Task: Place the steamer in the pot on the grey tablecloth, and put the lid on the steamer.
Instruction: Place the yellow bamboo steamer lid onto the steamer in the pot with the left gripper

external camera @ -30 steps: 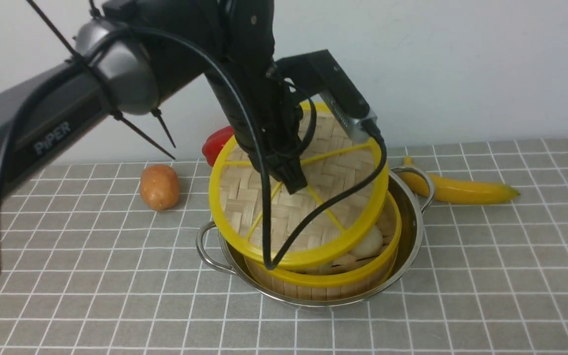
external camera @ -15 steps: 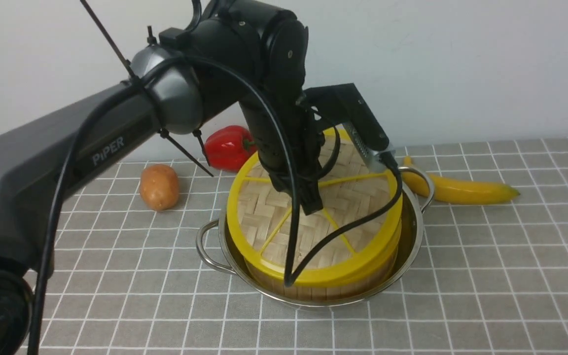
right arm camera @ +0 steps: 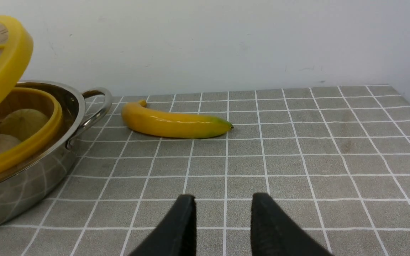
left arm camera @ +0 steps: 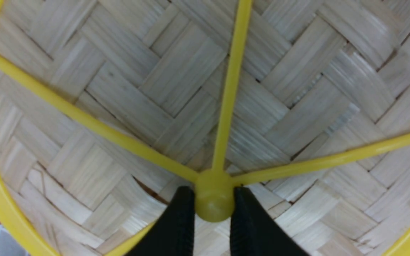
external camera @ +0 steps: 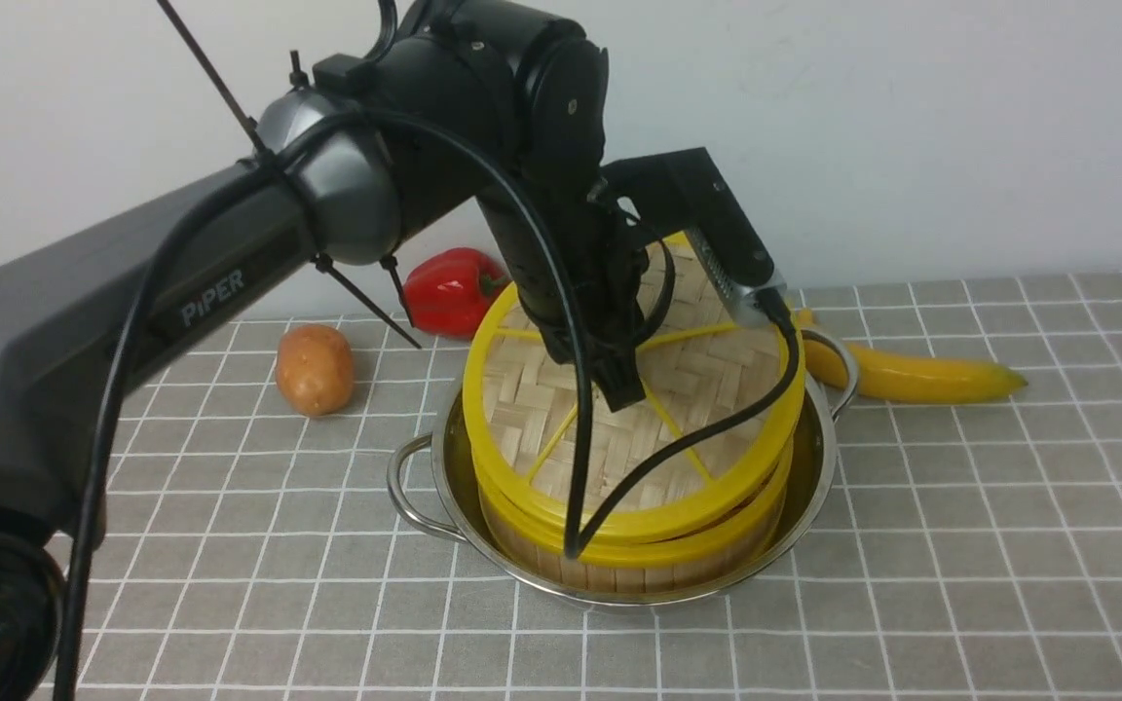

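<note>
One risk: skewed seating. Flat woven-bamboo lid with yellow rim and spokes (external camera: 542, 409) tilted over slatted bamboo steamer with yellow rims (external camera: 610, 576), raised at pot's far side. Steamer inside shiny steel two-handled pot (external camera: 809, 487) on grey gridded tablecloth (external camera: 960, 545). Left gripper (external camera: 622, 387) pinched shut on lid's yellow hub (left arm camera: 214, 195). Right gripper (right arm camera: 222, 217) parted, empty, beside pot. Release while tilted: lid may land crooked or slide into pot gap. Small round hub may slip.

Showing a dark grey left arm (external camera: 132, 282) lettered "PiPER" in white, a silvery rounded joint (external camera: 347, 195), black cables (external camera: 561, 321) zip-tied along it, and black tapered fingers (left arm camera: 180, 227) tipping the left gripper (left arm camera: 214, 193).
</note>
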